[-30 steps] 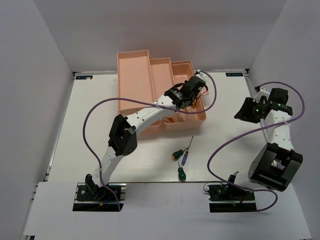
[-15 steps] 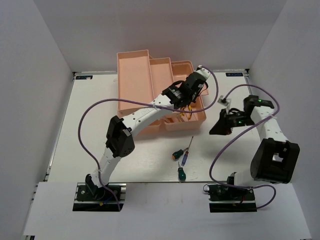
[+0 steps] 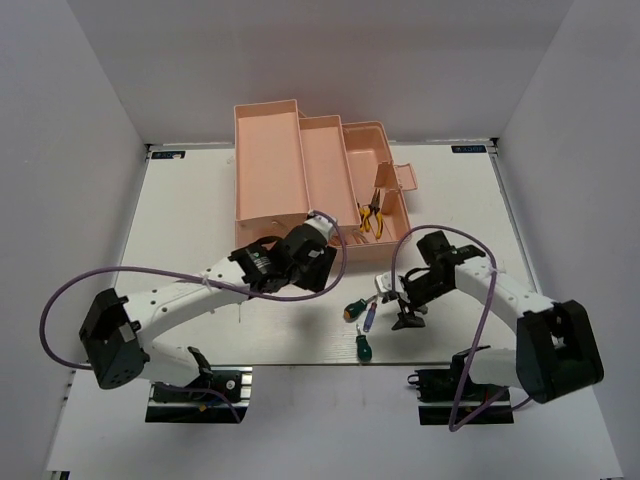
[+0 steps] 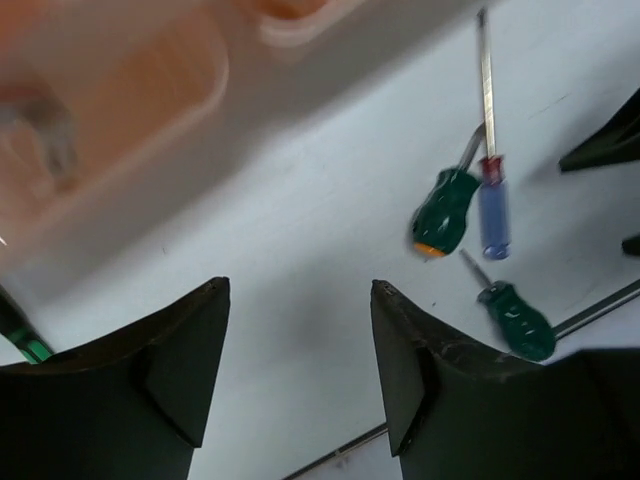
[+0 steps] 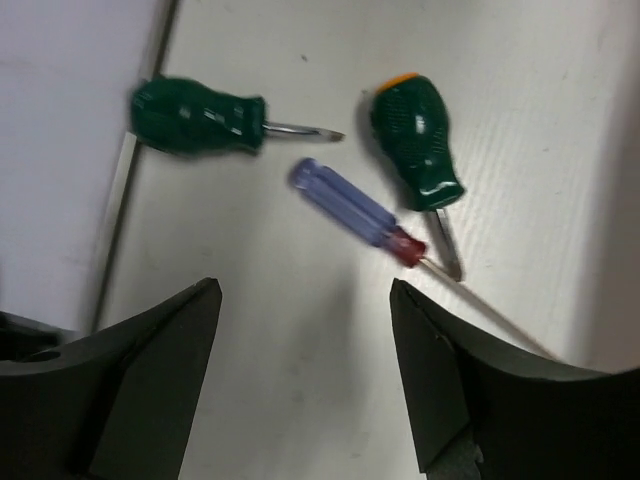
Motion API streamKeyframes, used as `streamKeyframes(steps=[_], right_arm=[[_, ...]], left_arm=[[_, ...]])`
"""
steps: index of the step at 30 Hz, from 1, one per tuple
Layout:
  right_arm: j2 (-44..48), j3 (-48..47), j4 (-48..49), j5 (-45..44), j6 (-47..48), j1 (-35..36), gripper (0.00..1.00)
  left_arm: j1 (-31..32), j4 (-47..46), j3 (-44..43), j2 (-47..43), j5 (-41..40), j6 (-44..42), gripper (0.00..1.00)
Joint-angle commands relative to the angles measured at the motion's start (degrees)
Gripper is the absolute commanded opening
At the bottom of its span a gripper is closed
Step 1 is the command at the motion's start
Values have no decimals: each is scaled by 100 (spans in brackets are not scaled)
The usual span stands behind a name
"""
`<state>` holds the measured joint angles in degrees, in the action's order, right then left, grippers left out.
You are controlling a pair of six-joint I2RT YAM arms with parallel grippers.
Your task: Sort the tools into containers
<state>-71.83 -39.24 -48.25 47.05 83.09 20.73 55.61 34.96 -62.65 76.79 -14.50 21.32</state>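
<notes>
Hovering over the worktop [image 3: 180, 220], the right fingers [image 5: 160, 350] stand spread and empty. They are nearer the loose tools than the left fingers [image 4: 170, 350], which are also spread and empty. In the right wrist view the blue-handled screwdriver [image 5: 345, 205] lies just ahead at twelve o'clock, its long axis running ten to four o'clock, between two green stubby screwdrivers [image 5: 418, 140]. Seen from above, the toolbox [image 3: 270, 160] sits at eleven o'clock from them.

yellow pliers [image 3: 371, 215] in pink toolbox [image 3: 268, 165]; three screwdrivers [image 3: 367, 318] on table [image 3: 180, 230].
</notes>
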Motion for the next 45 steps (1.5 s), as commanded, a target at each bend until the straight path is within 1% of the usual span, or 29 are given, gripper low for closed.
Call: streamKeyframes(steps=[1, 2, 3, 4, 5, 7, 8, 11, 12, 13, 14, 19, 20, 21, 22, 24, 28, 29, 35, 39, 41, 45], right_arm=[[-243, -57, 1130, -389, 753, 194, 74], [-348, -66, 1308, -450, 857, 229, 74], [-471, -92, 1292, -451, 1119, 299, 74], [-533, -223, 1327, -494, 1174, 387, 74], [-664, -276, 1301, -547, 1227, 431, 74], [-867, -495, 1091, -556, 1604, 554, 71], [-981, -549, 1072, -591, 1683, 590, 71], [-1122, -812, 871, -591, 1798, 695, 64], [-1209, -830, 774, -591, 1964, 748, 64], [-1254, -891, 547, -609, 2009, 766, 59], [-1254, -892, 492, -609, 2140, 783, 58], [-1123, -839, 440, -495, 2141, 827, 50], [-1122, -831, 378, -469, 2211, 827, 48], [-1122, -822, 99, -460, 2272, 836, 46], [-1131, -822, 18, -477, 2499, 845, 46], [-1140, -734, -53, -495, 2589, 906, 45], [-1201, -620, 411, -591, 2309, 1012, 45], [-1236, -646, 456, -670, 2160, 1029, 44], [-1553, -751, 720, -898, 2027, 1196, 44], [-1798, -865, 580, -987, 2123, 1293, 39], [-1852, -813, 615, -1101, 2159, 1328, 39], [-1949, -716, 668, -1250, 2115, 1390, 31]], left_arm=[[37, -174, 332, -24, 89, 715, 69], [37, -174, 394, -24, 88, 768, 70], [37, -174, 533, -85, 88, 820, 70], [37, -174, 604, -155, 88, 908, 70], [37, -174, 675, -208, 88, 909, 70], [37, -174, 859, -401, 26, 1110, 70], [37, -104, 938, -472, -122, 1163, 70], [37, 142, 1070, -797, -394, 1418, 70], [37, 230, 1071, -876, -465, 1497, 70], [37, 291, 1141, -1033, -527, 1628, 70], [37, 362, 1220, -1035, -580, 1630, 70], [-16, 415, 1448, -1395, -633, 1841, 72], [-16, 415, 1527, -1456, -633, 1919, 72], [-16, 415, 1528, -1457, -633, 1920, 72], [-16, 415, 1598, -1509, -572, 1981, 72], [-16, 415, 1598, -1510, -571, 1981, 72], [-16, 415, 1598, -1510, -571, 1981, 72], [-16, 415, 1598, -1510, -571, 1981, 72], [-16, 310, 1598, -1571, -457, 1981, 72], [-16, 310, 1598, -1633, -457, 1929, 72], [-16, 310, 1598, -1685, -457, 1928, 72], [-16, 310, 1598, -1580, -404, 1928, 72]])
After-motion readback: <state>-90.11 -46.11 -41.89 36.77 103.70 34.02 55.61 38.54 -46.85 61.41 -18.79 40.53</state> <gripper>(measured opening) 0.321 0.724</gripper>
